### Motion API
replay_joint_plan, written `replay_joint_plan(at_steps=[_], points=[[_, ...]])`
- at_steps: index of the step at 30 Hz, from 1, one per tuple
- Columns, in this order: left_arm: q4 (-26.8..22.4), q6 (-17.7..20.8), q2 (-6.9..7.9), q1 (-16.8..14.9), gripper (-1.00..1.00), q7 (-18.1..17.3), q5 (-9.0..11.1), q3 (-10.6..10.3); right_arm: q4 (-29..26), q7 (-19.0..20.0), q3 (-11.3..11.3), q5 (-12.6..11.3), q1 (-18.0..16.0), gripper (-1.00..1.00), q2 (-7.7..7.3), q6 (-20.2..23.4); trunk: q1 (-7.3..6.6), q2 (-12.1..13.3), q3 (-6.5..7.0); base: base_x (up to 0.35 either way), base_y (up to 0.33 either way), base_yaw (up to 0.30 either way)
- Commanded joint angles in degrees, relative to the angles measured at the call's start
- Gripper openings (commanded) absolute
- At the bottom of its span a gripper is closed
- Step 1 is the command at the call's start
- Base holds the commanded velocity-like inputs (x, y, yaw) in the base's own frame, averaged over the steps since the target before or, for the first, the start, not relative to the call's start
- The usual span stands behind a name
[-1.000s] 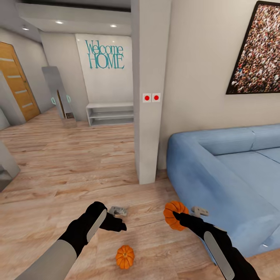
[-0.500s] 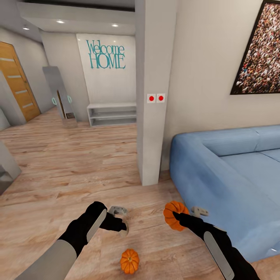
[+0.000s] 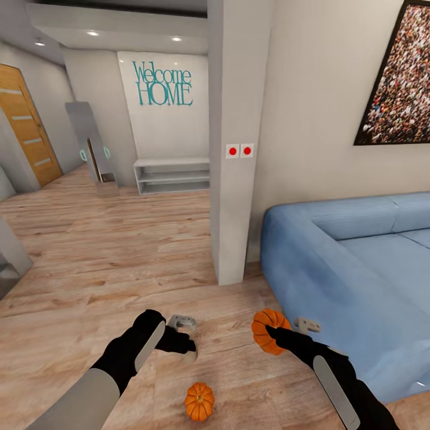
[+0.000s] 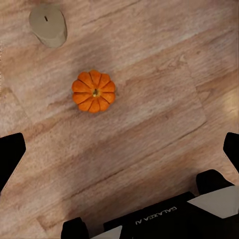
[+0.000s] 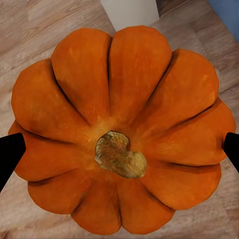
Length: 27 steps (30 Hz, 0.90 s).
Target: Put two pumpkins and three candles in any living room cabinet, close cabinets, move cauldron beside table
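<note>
Right gripper (image 3: pixel 270 332) is clamped on a pumpkin (image 3: pixel 267 330), held up off the floor (image 3: pixel 119 251) right by the front edge of the blue sofa (image 3: pixel 352 269). Left gripper (image 3: pixel 190 348) hangs with its fingers spread wide, nothing in them, over the second pumpkin (image 3: pixel 199 401) sitting on bare boards, a candle (image 4: pixel 48 25) nearby. Plenty of open floor toward the pillar (image 3: pixel 236 137).

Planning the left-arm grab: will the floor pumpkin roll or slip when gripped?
The pumpkin on the floor sits squat, stem up, so it probably won't roll when nudged. Its rounded ribs look smooth and could slip between narrow fingers. The right gripper holds its twin steadily, suggesting it's rigid and light.
</note>
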Motion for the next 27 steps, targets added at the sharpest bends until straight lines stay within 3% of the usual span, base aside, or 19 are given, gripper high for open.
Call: replay_joint_plan(at_steps=[1, 7, 8, 10, 14, 19, 27], points=[[0.0, -0.2, -0.02, 0.0, 1.0, -0.1, -0.3, 0.0, -0.1, -0.4, 0.1, -0.6, 0.0, -1.0, -0.05, 0.1, 0.0, 0.0, -0.06, 0.0, 0.0, 0.0], [1.3, -4.1, -0.19, -0.2, 1.0, 5.3, -0.1, 0.1, -0.1, -0.4, 0.1, -0.6, 0.0, -1.0, -0.1, 0.1, 0.0, 0.0, -0.06, 0.0, 0.0, 0.0], [1.8, -4.8, -0.2, -0.6, 1.0, 6.8, 0.0, 0.6, -0.1, -0.4, 0.1, -0.6, 0.0, -1.0, -0.07, 0.1, 0.0, 0.0, -0.06, 0.0, 0.0, 0.0], [3.9, -5.6, -0.22, -1.5, 1.0, 8.4, 0.3, 3.5, -0.1, -0.4, 0.1, -0.5, 0.0, -1.0, -0.04, 0.1, 0.0, 0.0, -0.06, 0.0, 0.0, 0.0], [8.3, -7.9, -0.3, -3.3, 1.0, 9.4, 0.5, 6.2, -0.1, -0.4, 0.1, -0.5, 0.0, -1.0, -0.04, 0.1, 0.0, 0.0, -0.06, 0.0, 0.0, 0.0], [13.5, -9.7, -0.72, -5.3, 1.0, 9.5, 0.7, 7.0, -0.1, -0.4, 0.2, -0.5, 0.0, -1.0, -0.02, 0.1, 0.0, 0.0, -0.06, 0.011, 0.0, 0.0], [15.1, -10.1, -1.27, -6.0, 1.0, 9.2, 0.8, 7.2, -0.1, -0.4, 0.2, -0.5, 0.0, -1.0, -0.02, 0.0, 0.0, 0.0, -0.06, 0.069, 0.0, 0.0]])
